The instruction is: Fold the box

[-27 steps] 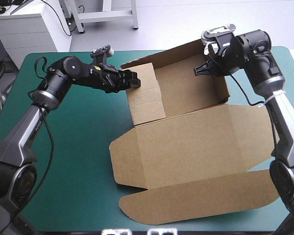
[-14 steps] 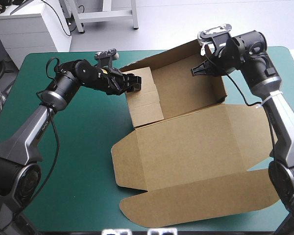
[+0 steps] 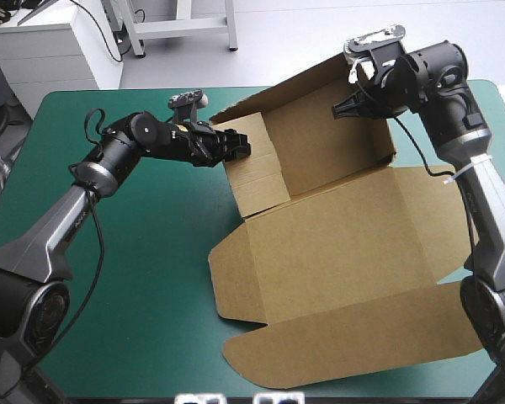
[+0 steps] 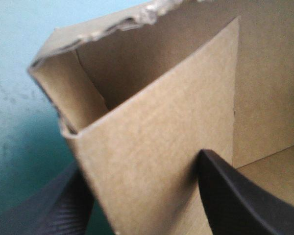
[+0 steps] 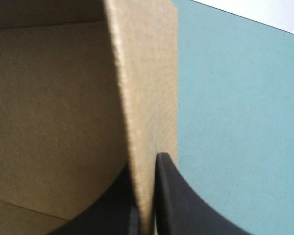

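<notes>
I am pinching the box [image 3: 320,160] with my right jaws, all but closed on the top edge of its right wall [image 5: 147,98]. My left jaws are standing open astride the left wall [image 4: 152,161], one finger outside and one inside, not clamping it. The box is sitting on the right half of the bench [image 3: 135,278], its tray part toward the far edge with walls raised and its lid [image 3: 345,244] lying flat toward the near edge.

I am judging the main risk to be on the left. With nothing clamping that wall, the tucked flap may be springing back out, and a push from either finger could be bending the board off its crease. On the right I am gripping only a thin edge, so a hard pull could be slipping me off or crushing the edge. Since nothing is weighing the lid down, uneven pulling may be dragging the whole box across the teal-green cover.

I am reading no brand, label or writing on the brown board or the bench.
</notes>
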Robot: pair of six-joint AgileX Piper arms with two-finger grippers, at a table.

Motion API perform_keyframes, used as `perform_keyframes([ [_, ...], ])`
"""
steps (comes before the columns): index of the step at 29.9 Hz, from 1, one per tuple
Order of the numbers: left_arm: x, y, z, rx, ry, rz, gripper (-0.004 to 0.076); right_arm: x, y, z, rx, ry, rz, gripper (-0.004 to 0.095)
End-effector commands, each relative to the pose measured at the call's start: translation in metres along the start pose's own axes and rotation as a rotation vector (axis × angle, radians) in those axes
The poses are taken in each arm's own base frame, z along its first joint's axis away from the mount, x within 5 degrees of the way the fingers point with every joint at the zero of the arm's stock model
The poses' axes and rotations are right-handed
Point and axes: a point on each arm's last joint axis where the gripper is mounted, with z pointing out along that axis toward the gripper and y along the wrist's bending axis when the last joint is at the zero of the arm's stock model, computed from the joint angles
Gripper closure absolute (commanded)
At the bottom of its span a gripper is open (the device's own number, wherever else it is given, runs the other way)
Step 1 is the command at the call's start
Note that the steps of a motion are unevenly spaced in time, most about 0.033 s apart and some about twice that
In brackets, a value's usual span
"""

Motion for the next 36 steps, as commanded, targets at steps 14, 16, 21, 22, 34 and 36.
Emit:
perform_keyframes([
  [14,0.013,0.019,-0.017,0.332,-0.258,-0.091,0.0291,-0.014,0.001,-0.044,-0.097,-0.187,0.086,0.0922],
  [16,0.011,0.029,-0.030,0.494,-0.319,-0.107,0.0291,-0.015,0.002,-0.044,-0.105,-0.189,0.089,0.0922],
  [21,0.019,0.049,-0.035,0.500,-0.287,-0.109,0.0272,-0.015,0.002,-0.045,-0.111,-0.198,0.088,0.0922],
  [22,0.020,0.047,-0.034,0.503,-0.282,-0.103,0.0264,-0.016,0.003,-0.045,-0.115,-0.203,0.089,0.0922],
  [34,0.010,0.010,-0.025,0.495,-0.299,-0.084,0.0281,-0.016,0.009,-0.046,-0.175,-0.203,0.096,0.0922],
  [36,0.008,0.004,-0.021,0.430,-0.284,-0.079,0.0290,-0.016,0.010,-0.046,-0.185,-0.200,0.099,0.0922],
])
